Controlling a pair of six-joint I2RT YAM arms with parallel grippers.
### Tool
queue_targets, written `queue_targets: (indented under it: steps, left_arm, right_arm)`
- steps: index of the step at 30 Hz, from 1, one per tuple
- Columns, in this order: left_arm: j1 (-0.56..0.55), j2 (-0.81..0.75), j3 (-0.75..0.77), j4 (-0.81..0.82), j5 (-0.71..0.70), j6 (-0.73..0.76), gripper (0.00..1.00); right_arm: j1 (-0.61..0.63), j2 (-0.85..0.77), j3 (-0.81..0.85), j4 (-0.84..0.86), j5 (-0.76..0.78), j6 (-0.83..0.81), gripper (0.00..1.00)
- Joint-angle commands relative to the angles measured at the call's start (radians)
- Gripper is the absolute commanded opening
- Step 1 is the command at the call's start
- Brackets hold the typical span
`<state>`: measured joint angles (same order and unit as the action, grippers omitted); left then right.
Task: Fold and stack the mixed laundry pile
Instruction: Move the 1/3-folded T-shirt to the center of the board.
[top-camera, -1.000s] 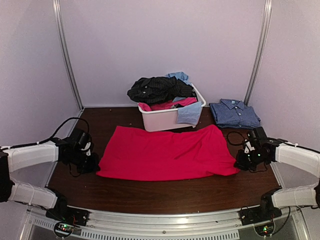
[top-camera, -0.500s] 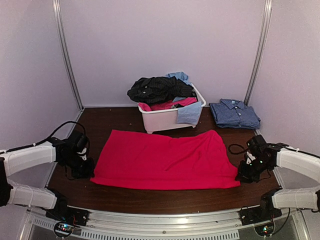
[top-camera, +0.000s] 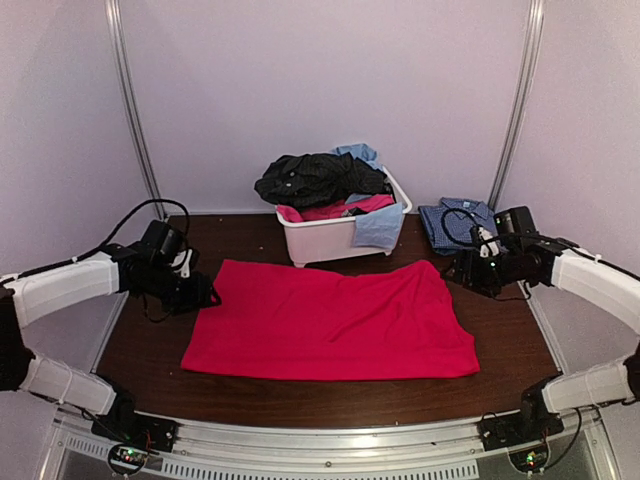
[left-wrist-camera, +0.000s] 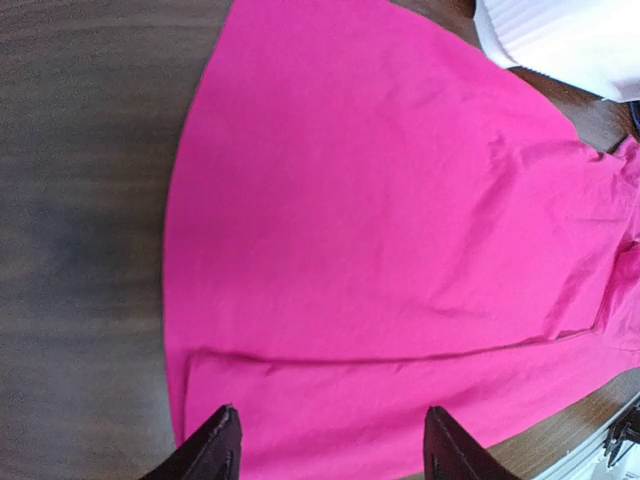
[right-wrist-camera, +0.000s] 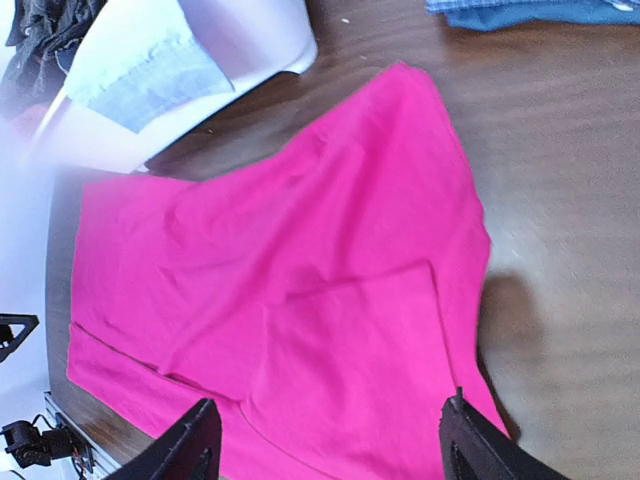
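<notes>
Pink-red garment (top-camera: 330, 320): one piece, spread flat at the middle of the dark wooden table (top-camera: 300, 400), its far edge just in front of the white tub (top-camera: 335, 240); both wrist views show a fold line running along it near one long edge. White tub: stands at the back of the table, heaped over its rim. In it, a black garment (top-camera: 315, 178) lies on top, a second pink-red piece (top-camera: 335, 210) lies under that, and light blue cloth (top-camera: 378, 226) hangs over the front right corner, with more light blue showing behind the black. Blue checked shirt (top-camera: 447, 225): folded, collar up, on the table to the right of the tub, apart from it and partly hidden behind the right arm. Left gripper (left-wrist-camera: 330, 445): hovers at the middle of the garment's left edge, fingers spread apart, nothing between them, cloth showing in the gap below. Right gripper (right-wrist-camera: 330, 440): hovers at the garment's far right corner, near the checked shirt, fingers likewise spread wide and holding nothing.
</notes>
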<state>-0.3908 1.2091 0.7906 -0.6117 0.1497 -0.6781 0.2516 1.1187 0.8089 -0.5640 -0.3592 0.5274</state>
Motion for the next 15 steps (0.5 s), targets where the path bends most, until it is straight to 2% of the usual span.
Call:
queue_targets:
  steps: [1, 8, 15]
  left_arm:
    - [-0.037, 0.170, 0.058, 0.219, 0.083, 0.092, 0.60]
    - [-0.057, 0.335, 0.058, 0.303, 0.069, 0.097, 0.43]
    - [-0.057, 0.315, -0.086, 0.297, 0.050, 0.012, 0.34]
  right_arm:
    - [0.012, 0.220, 0.036, 0.246, -0.144, -0.094, 0.71]
    - [0.038, 0.460, 0.072, 0.389, -0.201, -0.136, 0.63]
    - [0.038, 0.518, -0.046, 0.440, -0.216, -0.134, 0.61]
